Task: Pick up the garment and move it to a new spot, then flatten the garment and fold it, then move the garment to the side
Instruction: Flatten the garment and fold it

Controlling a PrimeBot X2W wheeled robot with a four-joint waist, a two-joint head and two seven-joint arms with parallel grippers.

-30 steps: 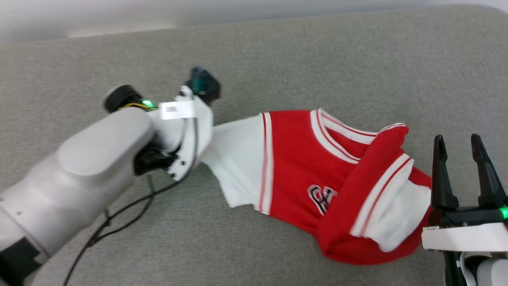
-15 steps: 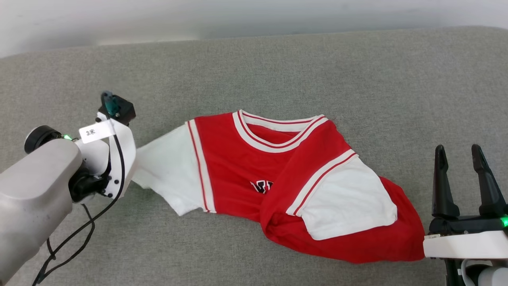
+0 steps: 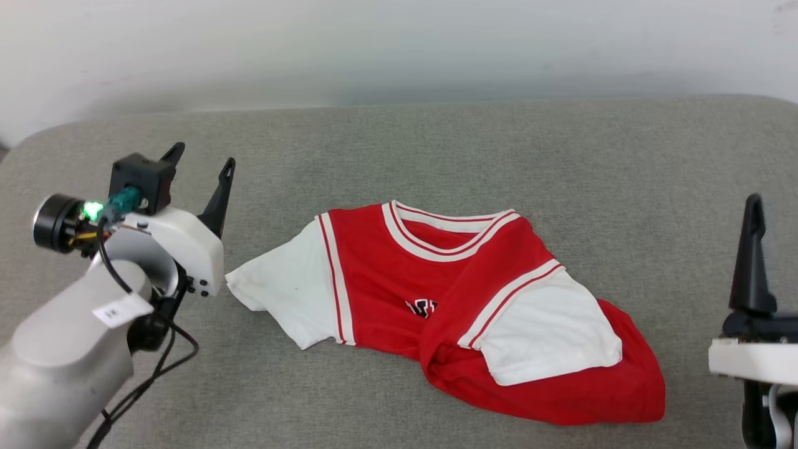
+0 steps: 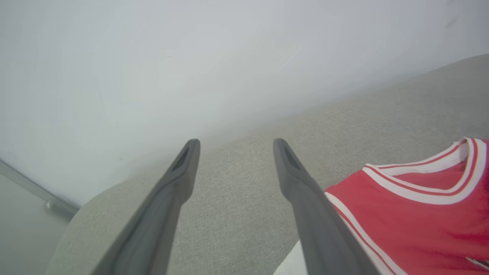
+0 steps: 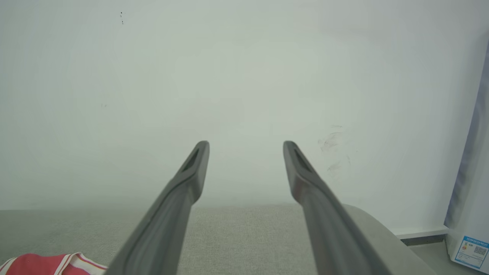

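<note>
Left gripper released white sleeve, now spread empty; right gripper wide, empty; garment lettering fold-hidden, unreadable.

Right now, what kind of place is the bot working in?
Likely an indoor test room set up like a home: a grey upholstered surface, sofa- or bed-like, against a bare white wall, with a red jersey lying crumpled on it.

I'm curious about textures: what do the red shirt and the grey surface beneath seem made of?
Red jersey shirt: soft matte fabric, likely knit; it bunches and folds limply. Grey surface: cushion-like woven cloth, matte, with fine speckled weave.
</note>
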